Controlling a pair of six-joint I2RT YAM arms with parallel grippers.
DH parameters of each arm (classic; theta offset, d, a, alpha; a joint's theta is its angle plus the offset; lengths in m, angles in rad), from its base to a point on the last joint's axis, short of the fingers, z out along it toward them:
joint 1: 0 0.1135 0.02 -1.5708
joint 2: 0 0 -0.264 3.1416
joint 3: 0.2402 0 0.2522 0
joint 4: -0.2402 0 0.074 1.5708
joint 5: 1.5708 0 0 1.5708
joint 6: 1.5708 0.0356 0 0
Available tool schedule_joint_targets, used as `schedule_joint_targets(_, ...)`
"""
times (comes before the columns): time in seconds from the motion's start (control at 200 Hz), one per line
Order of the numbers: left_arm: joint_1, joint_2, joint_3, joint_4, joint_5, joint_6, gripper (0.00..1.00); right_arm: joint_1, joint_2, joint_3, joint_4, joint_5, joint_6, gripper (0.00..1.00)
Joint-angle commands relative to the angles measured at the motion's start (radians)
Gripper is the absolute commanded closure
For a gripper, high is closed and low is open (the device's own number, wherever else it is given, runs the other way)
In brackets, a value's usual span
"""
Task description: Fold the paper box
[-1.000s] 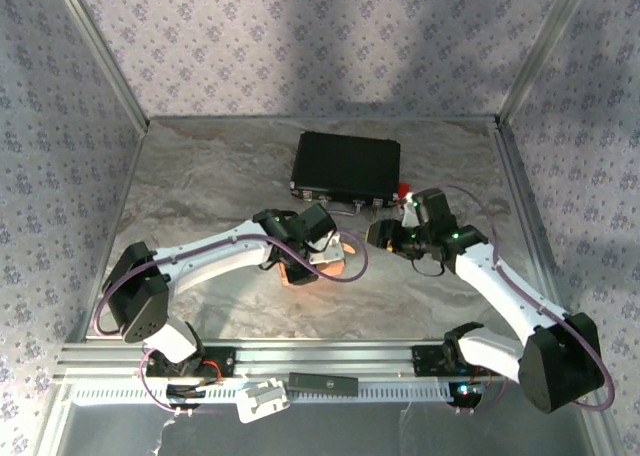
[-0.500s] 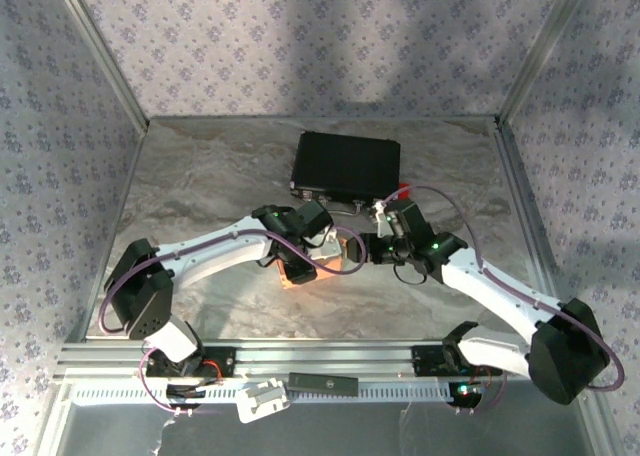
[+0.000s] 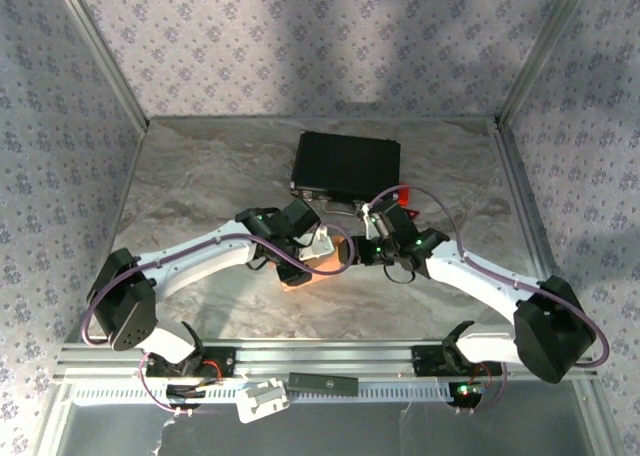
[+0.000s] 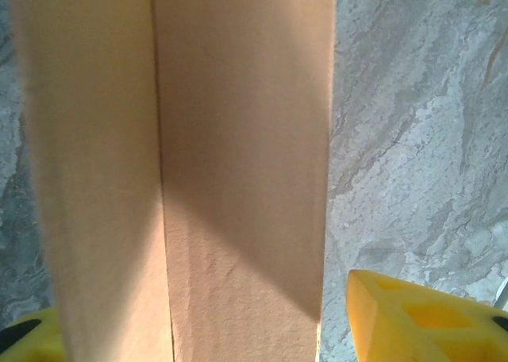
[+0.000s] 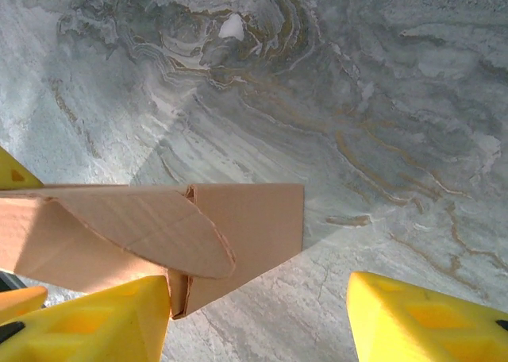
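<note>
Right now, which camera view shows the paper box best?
The right wrist view: the box shows its end and rounded flap clearly. The left wrist view gives plain panels up close; the top view, a small, mostly covered orange patch.

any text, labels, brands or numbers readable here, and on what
None can be read. The salmon-orange cardboard paper box is blank on the faces shown, the black rectangular hard case shows no lettering, and any marks on the small white plate and the slim black bar in the top view are too small to tell.
</note>
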Motion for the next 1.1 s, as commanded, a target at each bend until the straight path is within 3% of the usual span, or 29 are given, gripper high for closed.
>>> schedule_joint_targets(0.0, 0.008, -0.01, 0.001, 0.017, 0.027, -0.011, 0.44, 0.007, 0.009, 0.036, 0.015, 0.024, -0.01, 0.38)
schedule_joint_targets(0.245, 0.009, -0.011, -0.002, 0.032, 0.016, -0.017, 0.45, 0.01, 0.044, 0.044, 0.022, 0.024, -0.004, 0.43)
schedule_joint_targets(0.525, 0.01, -0.048, -0.019, 0.057, 0.048, -0.048, 0.45, -0.006, -0.136, 0.05, -0.02, 0.051, -0.032, 0.42)
schedule_joint_targets(0.745, 0.011, -0.058, -0.02, 0.061, 0.063, -0.06, 0.46, -0.037, -0.1, 0.102, -0.088, 0.055, -0.238, 0.59)
schedule_joint_targets(0.855, 0.011, -0.068, -0.033, 0.076, 0.077, -0.081, 0.46, -0.039, -0.113, 0.084, -0.059, 0.039, -0.345, 0.59)
schedule_joint_targets(0.949, 0.012, -0.079, -0.05, 0.09, 0.082, -0.1, 0.46, -0.048, -0.163, 0.0, 0.072, -0.051, -0.488, 0.57)
schedule_joint_targets(1.009, 0.012, -0.08, -0.058, 0.098, 0.079, -0.111, 0.46, -0.054, -0.194, -0.044, 0.143, -0.037, -0.551, 0.56)
schedule_joint_targets(1.094, 0.012, -0.077, -0.063, 0.104, 0.073, -0.117, 0.46, -0.096, -0.172, 0.0, 0.103, -0.103, -0.583, 0.56)
